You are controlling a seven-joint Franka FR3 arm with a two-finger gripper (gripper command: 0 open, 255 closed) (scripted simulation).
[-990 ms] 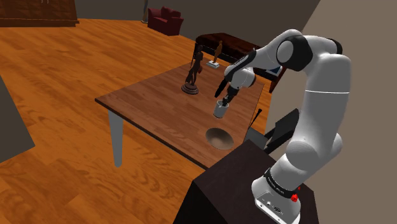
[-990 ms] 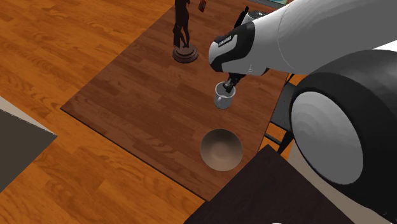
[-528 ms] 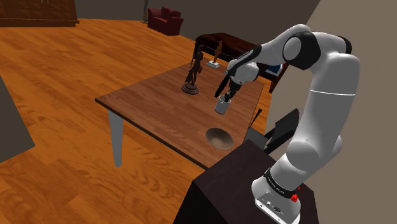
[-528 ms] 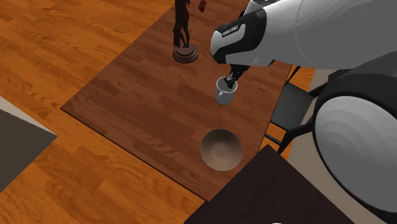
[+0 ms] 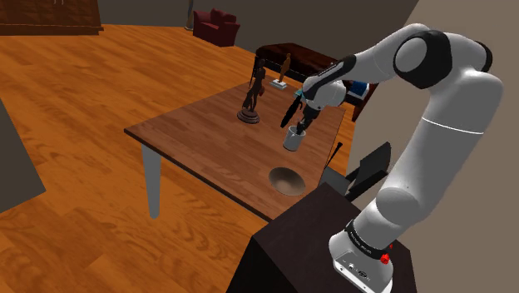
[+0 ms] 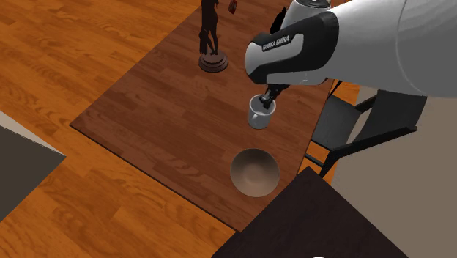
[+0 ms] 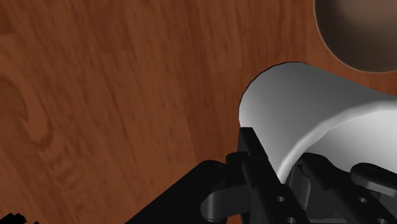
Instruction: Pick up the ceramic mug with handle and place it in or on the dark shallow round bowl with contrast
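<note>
Gripper is clamped on the rim of the mug, with one finger outside the pale wall and the other inside. The mug hangs tilted from it over the table; its handle cannot be made out. The mug is near the bowl but apart from it, just past the bowl's far rim, not above it. The bowl sits upright near the table edge nearest the stand. Farther beyond the bowl than the mug, a dark statue stands upright on the table. Well beyond it a red armchair sits on the wood floor.
</note>
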